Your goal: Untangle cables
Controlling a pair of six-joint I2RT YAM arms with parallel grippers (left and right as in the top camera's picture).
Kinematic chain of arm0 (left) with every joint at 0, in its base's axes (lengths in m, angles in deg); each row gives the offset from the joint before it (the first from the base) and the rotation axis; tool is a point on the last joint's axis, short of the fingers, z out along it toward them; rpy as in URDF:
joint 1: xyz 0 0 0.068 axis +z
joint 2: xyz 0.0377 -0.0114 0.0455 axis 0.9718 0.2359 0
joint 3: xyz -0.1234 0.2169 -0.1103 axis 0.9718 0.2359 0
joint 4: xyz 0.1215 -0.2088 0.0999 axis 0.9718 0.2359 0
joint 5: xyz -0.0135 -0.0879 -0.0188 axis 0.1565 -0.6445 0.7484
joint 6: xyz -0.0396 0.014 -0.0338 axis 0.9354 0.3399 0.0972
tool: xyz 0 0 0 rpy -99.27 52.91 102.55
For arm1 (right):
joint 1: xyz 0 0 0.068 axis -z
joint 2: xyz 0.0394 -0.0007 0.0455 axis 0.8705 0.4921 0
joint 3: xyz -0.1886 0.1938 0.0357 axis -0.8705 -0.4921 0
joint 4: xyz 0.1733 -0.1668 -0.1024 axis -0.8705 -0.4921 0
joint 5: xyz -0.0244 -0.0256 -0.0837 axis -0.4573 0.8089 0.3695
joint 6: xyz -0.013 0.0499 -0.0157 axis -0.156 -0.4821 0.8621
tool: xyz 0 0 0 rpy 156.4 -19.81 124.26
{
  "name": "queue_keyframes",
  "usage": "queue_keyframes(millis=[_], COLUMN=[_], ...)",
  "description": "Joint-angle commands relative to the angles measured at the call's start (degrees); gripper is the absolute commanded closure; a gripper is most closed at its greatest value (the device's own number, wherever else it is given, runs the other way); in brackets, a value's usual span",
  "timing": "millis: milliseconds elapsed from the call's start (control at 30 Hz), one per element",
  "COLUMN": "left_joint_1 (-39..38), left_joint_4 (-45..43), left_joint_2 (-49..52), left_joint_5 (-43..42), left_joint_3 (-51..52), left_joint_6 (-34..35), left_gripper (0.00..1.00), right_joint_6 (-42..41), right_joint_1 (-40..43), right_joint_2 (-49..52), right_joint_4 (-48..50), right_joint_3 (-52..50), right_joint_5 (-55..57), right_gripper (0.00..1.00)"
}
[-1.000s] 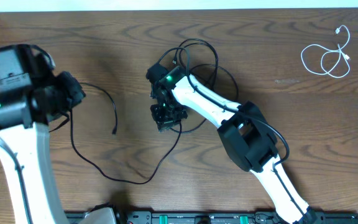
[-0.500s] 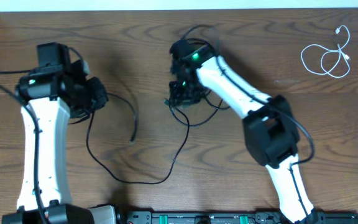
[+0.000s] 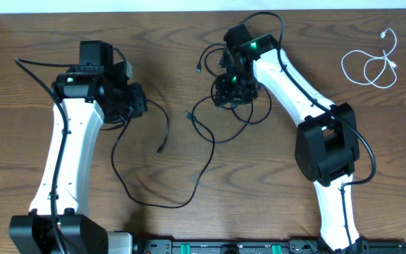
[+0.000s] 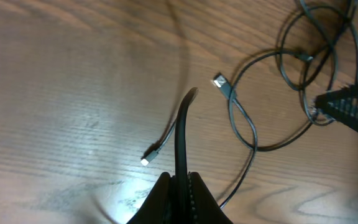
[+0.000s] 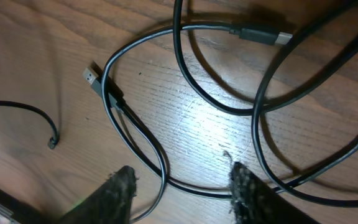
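Observation:
Several black cables lie looped on the wooden table. My left gripper is shut on one black cable, which rises from the jaws and droops over. Its free plug rests on the wood, and the cord runs on in a long loop toward the front. My right gripper stands open low over the tangle. Two strands pass between its fingers untouched. A flat plug lies at the tangle's left, another plug at the top. The white cable lies coiled at the far right.
The table's back edge meets a pale wall. A black rail runs along the front edge. The thick cords of both arms hang beside their wrists. Bare wood lies between the tangle and the white cable.
Both arms have swung to the right, the right one also away from the front edge. The left gripper carried its black cable along. The right gripper's jaws have spread apart over the tangle.

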Motion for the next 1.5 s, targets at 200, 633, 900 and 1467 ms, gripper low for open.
queue_keyframes(millis=[200,633,900,1467], left_joint_1=[-1.09,-1.09,-1.11,-1.49], left_joint_4=[-1.29,-1.95,-2.34,-2.36], left_joint_2=[0.63,1.09,1.31,1.33], left_joint_5=[-1.73,-1.7,-1.73,-1.97], left_joint_3=[0.13,0.13,0.13,0.2], left_joint_6=[-0.13,-0.11,-0.11,2.1], left_gripper=[0.93,0.93,0.93,0.93], right_joint_6=[1.25,1.25,1.25,1.25], right_joint_1=[-0.28,-0.28,-0.28,-0.28], right_joint_2=[-0.79,-0.79,-0.79,-0.79], right_joint_4=[0.04,1.25,1.29,1.36], right_joint_3=[0.02,0.02,0.02,0.02], right_joint_5=[2.69,2.67,2.67,2.69], right_gripper=[0.45,0.42,0.42,0.41])
